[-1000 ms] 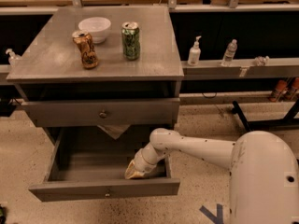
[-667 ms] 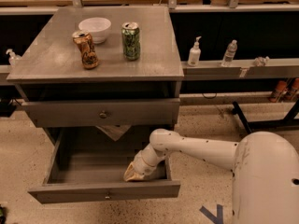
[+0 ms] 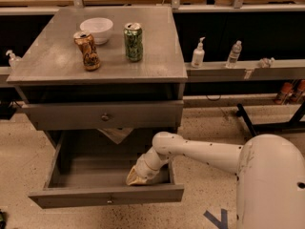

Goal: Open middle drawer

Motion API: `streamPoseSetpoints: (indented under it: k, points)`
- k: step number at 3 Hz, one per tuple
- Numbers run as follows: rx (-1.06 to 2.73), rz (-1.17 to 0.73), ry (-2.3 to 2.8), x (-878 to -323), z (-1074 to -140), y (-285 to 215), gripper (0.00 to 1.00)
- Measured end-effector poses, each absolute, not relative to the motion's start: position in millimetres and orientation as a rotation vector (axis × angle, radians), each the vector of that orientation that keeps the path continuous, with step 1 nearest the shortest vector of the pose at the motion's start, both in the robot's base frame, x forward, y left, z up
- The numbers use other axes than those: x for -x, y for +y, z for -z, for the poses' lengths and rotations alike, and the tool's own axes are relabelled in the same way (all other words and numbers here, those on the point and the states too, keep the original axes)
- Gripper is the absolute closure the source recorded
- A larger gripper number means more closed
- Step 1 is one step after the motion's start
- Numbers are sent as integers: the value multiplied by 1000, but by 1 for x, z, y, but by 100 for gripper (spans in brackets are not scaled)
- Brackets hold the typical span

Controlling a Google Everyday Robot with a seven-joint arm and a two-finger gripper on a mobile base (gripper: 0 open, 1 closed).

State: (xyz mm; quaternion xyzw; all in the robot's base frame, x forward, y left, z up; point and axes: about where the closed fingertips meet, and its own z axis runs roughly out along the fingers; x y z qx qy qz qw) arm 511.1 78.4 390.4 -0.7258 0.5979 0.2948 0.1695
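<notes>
The middle drawer (image 3: 107, 196) stood wide open low on the grey cabinet (image 3: 52, 61), and the gripper (image 3: 136, 178) sat inside its box toward the right end, just behind the front panel. Couldn't tell if it was clenched or released.

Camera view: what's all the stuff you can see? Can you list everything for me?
cabinet: one, grey, middle of the view
bowl: one, white, back of the cabinet top
brown can: one, brown-gold, cabinet top, in front of the bowl
green can: one, green, cabinet top, right of the bowl
upper drawer: one, grey, round knob, under the top
middle drawer: one, grey, pulled open, lowest in view
pump bottle: one, white, ledge right of the cabinet
clear bottle: one, see-through, same ledge
tape mark: one, blue, floor
arm: one, white, reaching in from the right
pincer: one, tan, inside the middle drawer
</notes>
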Motion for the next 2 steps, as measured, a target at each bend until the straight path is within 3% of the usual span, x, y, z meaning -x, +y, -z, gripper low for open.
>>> streamPoseSetpoints:
  k: [2]
  points:
    - [2063,-837,1699,-512,-390,78,100]
